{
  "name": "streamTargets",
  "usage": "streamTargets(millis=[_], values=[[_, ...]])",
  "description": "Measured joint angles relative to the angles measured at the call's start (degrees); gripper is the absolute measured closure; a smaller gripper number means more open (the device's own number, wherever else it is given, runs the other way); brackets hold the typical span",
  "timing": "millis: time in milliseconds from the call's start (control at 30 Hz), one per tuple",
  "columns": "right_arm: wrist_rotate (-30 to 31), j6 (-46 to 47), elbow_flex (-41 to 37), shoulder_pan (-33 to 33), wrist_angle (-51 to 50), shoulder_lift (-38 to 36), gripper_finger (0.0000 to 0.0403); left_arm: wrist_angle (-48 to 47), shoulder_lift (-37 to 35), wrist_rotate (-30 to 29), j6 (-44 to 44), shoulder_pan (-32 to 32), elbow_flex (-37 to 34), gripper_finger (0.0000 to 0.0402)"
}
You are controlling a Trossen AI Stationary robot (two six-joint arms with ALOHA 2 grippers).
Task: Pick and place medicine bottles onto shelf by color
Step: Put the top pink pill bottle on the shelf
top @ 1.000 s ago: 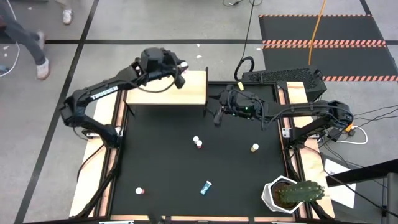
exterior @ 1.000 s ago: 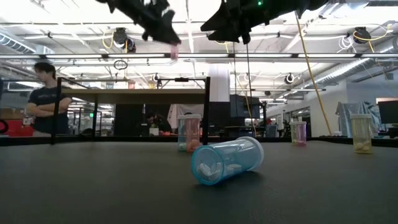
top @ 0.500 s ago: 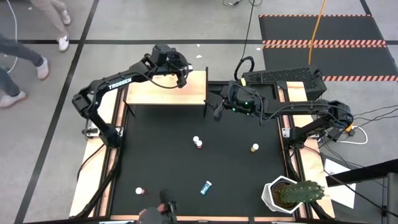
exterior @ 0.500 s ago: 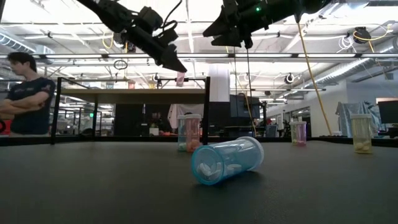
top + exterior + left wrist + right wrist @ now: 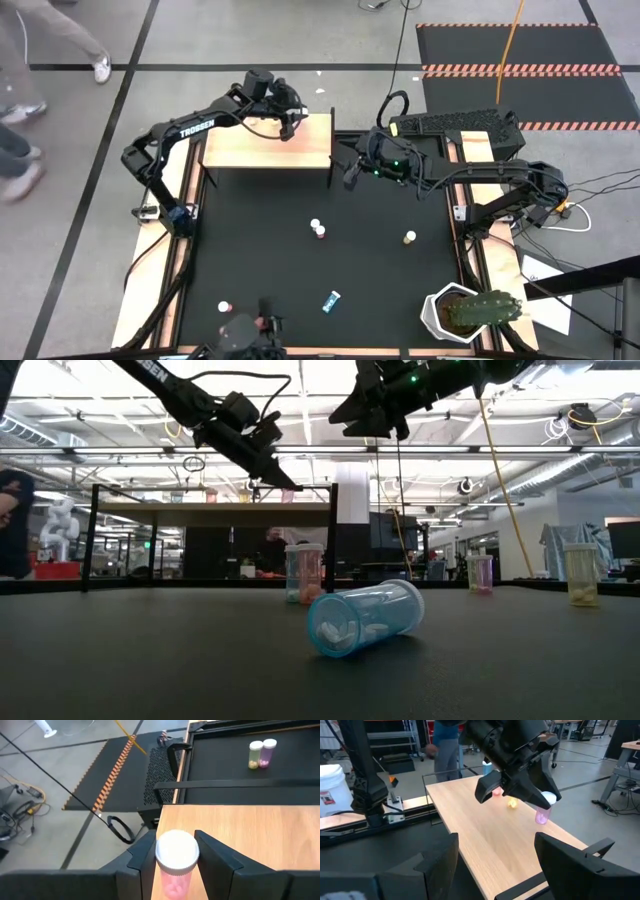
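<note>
Left hand grips pink bottle.

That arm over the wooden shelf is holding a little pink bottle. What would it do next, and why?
Probably lower it a little and let go. The left tool grips the pink bottle between its fingers, over the shelf near its far edge, and in the right wrist view the bottle seems to hang just above the board, not resting on it.

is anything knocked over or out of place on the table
Yes: the blue bottle lies tipped on its side on the black mat, near the front edge, while the other loose bottles stand upright. Nothing looks spilled.
</note>
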Motion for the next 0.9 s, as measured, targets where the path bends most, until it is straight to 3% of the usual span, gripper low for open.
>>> streamTargets(millis=[900], values=[[-0.5, 0.0, 0.0, -2.8, 0.0, 0.0, 0.0145, -3.8, 0.0, -0.2, -1.4, 1.6, 0.0, 0.0272]])
